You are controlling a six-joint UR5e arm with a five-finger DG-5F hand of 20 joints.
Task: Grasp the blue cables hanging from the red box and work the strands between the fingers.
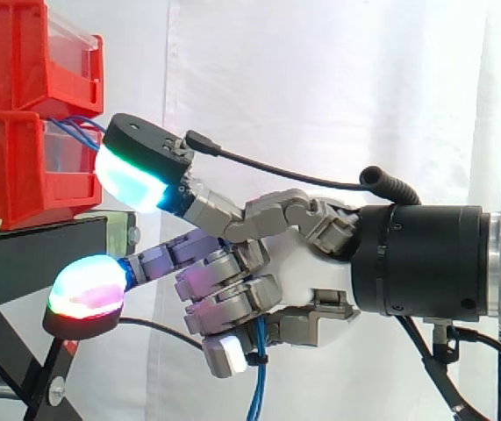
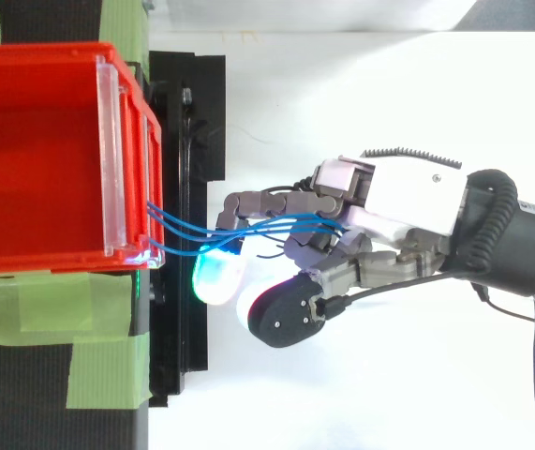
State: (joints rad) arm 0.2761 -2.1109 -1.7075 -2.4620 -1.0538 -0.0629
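At the left, the red box (image 2: 33, 159) sits on a black stand (image 2: 187, 103) patched with green tape (image 2: 52, 309). Blue cables (image 2: 187, 228) run right from its front lip into the hand (image 2: 389, 192), whose curled fingers (image 2: 258, 202) grasp the strands. A white curtain (image 1: 320, 79) hangs behind.

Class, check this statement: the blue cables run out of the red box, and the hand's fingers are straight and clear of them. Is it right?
Not right. The blue cables do run out of the red box, but the fingers of the hand are curled round them, not straight and clear; the top view shows it.
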